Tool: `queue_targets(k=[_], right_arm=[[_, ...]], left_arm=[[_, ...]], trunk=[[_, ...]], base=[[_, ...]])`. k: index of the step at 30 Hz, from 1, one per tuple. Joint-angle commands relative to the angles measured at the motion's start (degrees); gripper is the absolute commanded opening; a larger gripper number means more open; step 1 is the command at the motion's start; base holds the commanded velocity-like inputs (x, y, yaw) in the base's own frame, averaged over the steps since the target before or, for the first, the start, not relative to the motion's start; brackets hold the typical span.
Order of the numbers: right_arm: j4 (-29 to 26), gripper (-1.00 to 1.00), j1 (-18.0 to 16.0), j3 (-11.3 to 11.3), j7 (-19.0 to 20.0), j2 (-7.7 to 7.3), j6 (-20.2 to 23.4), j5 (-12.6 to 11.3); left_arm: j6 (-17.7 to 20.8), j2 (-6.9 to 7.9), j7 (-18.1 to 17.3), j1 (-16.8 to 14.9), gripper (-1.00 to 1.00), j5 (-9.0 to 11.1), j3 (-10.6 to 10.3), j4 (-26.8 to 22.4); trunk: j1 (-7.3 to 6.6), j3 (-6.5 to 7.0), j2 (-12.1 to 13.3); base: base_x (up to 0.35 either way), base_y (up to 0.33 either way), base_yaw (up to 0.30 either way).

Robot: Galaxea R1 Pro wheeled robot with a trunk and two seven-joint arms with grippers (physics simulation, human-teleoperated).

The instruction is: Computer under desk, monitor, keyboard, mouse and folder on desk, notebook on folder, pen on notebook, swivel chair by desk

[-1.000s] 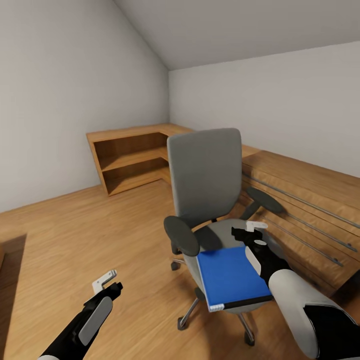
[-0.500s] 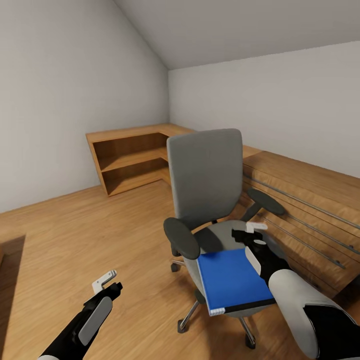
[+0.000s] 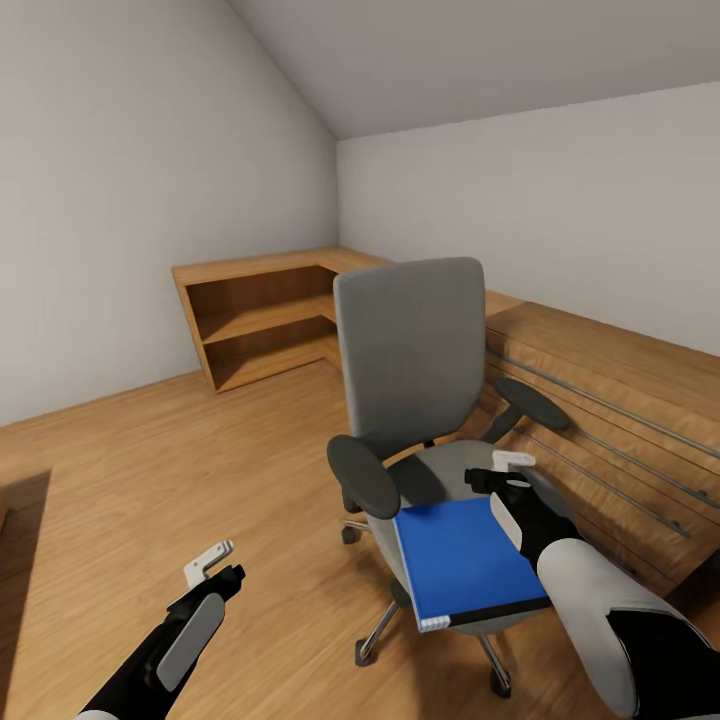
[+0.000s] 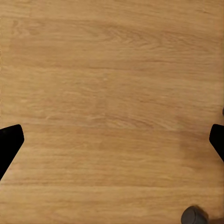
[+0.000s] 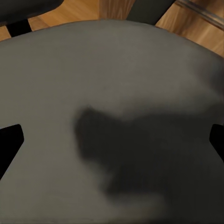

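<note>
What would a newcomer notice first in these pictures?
The grey swivel chair stands mid-room, with a bright-blue folder lying on its seat, overhanging the front edge. The right gripper hovers open above the seat just behind the folder, and low oak shelving fills the far corner.

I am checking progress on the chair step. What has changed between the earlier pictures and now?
Very little. The bright-blue flat folder lay still on the grey swivel chair seat. The right gripper dipped a touch lower above the seat, open and holding nothing. The left gripper stayed low over the light wood floor, also open.
</note>
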Motion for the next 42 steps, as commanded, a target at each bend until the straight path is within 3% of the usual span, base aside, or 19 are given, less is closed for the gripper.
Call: queue_targets(k=[1, 19, 27, 34, 42], right_arm=[[-0.11, 1.0, -0.01, -0.04, -0.15, 0.01, 0.35, -0.21], [2.03, 1.0, -0.01, -0.13, -2.65, 0.01, 1.22, -0.21], [2.08, 1.0, -0.01, -0.14, -3.3, 0.01, 2.04, -0.21], [2.08, 1.0, -0.01, -0.14, -3.34, 0.01, 2.03, -0.21], [2.08, 1.0, -0.01, -0.08, -3.34, 0.01, 2.01, -0.21]], left_arm=[[0.15, 0.06, 0.41, -0.04, 1.0, 0.21, -0.27, -0.1], [0.2, -0.29, 0.5, 0.0, 1.0, 0.15, -0.57, -0.32], [0.18, -1.09, 0.79, -0.03, 1.0, -0.03, -0.58, -0.3], [0.18, -1.14, 0.75, -0.02, 1.0, -0.06, -0.6, -0.28], [0.18, -1.14, 0.89, 0.01, 1.0, -0.13, -0.66, -0.27]], trunk=[[-0.01, -0.05, -0.02], [-0.01, -0.05, -0.02], [1.75, -1.49, -3.23], [1.75, -1.49, -3.23], [2.85, -2.39, -5.24]], base=[[0.013, 0.0, 0.0], [0.059, 0.0, 0.0], [0.0, 0.0, 0.0], [0.0, 0.0, 0.0], [0.0, 0.0, 0.0]])
